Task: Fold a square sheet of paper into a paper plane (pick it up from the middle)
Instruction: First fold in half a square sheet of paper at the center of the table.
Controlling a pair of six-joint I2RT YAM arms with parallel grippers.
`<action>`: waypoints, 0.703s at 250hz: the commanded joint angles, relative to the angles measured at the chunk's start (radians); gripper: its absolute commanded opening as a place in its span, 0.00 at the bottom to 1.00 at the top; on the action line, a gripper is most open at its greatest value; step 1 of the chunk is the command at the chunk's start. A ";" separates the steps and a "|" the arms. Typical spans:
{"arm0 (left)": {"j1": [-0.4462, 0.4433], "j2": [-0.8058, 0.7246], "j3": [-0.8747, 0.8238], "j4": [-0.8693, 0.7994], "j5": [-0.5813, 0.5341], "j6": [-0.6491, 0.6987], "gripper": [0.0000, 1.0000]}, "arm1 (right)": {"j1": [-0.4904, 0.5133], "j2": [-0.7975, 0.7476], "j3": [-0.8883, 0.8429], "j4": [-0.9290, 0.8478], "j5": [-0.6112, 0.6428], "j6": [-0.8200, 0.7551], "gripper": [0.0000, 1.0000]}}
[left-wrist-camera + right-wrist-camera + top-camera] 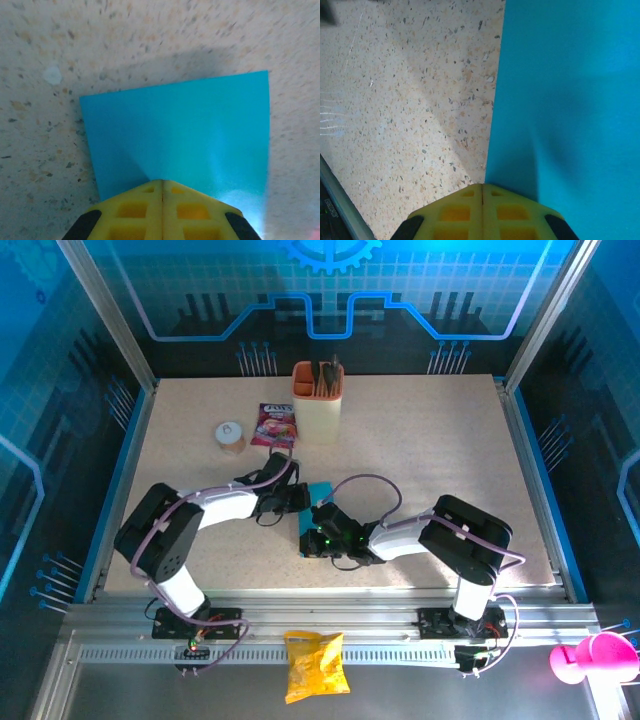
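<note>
Blue square sheet of paper lies flat on the speckled table, approx. mid-table, between the two arms' wrists. Left jaws fully shut: yellow fingertips meet w/ no gap over the sheet (can't tell if any paper is nipped between them). Right jaws likewise shut, fingertips at the sheet's left edge, partly over bare table. Beige cup and pink-purple packet sit farther back, well apart from the sheet.

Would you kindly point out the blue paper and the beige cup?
blue paper [175, 135]: left wrist view, middle of the sheet.
beige cup [318, 420]: top external view, its front wall.
</note>
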 commanded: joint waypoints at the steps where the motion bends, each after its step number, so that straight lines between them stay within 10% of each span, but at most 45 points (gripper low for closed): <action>1: -0.009 0.042 -0.019 0.028 0.022 -0.014 0.04 | 0.034 0.060 -0.025 -0.211 -0.001 -0.015 0.00; 176: -0.007 0.098 0.037 -0.029 -0.011 0.025 0.00 | 0.188 -0.253 -0.118 -0.330 0.129 -0.002 0.00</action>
